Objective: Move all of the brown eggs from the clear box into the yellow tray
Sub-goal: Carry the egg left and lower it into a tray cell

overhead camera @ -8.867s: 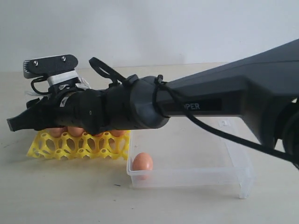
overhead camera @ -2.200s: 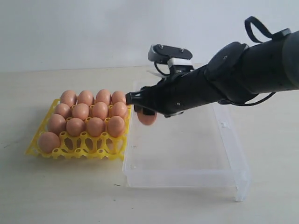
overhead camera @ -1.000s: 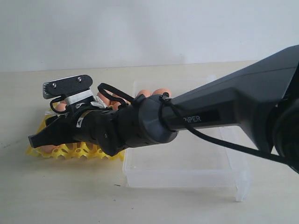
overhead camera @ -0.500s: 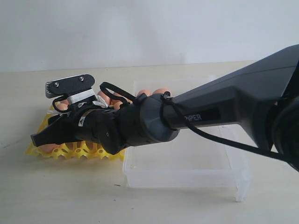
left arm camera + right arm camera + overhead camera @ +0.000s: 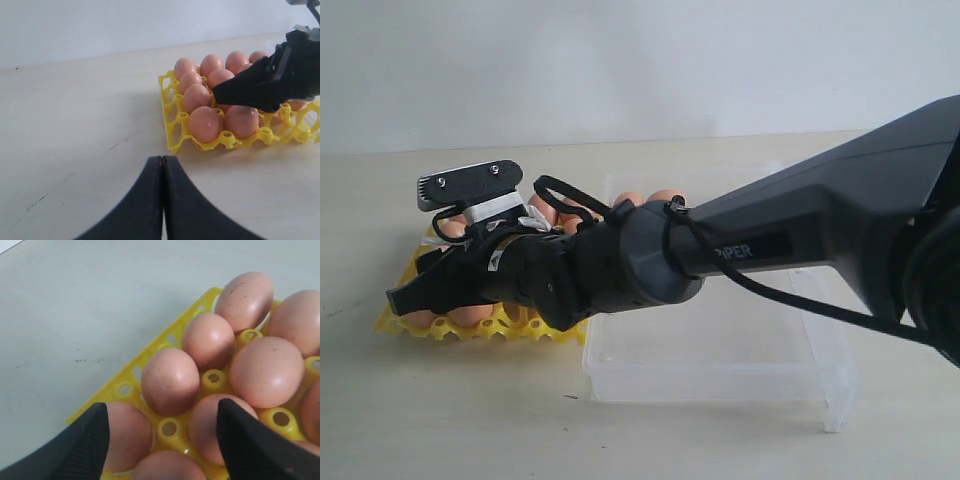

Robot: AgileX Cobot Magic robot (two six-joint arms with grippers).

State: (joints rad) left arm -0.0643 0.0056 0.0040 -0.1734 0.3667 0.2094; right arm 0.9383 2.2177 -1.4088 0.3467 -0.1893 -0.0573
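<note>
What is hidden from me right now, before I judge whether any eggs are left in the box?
- Exterior: the right arm covers most of the tray and the box's left part; two orange shapes above the arm could lie in either.
- Left wrist: the right pincer hides some eggs; the frame edge cuts off the tray's far end.
- Right wrist: only one tray corner shows; no box.

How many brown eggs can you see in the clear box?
2. One brown egg and another peek over the arm in the clear box's back corner beside the yellow tray. The arm hides much of the box; more may be hidden.
</note>
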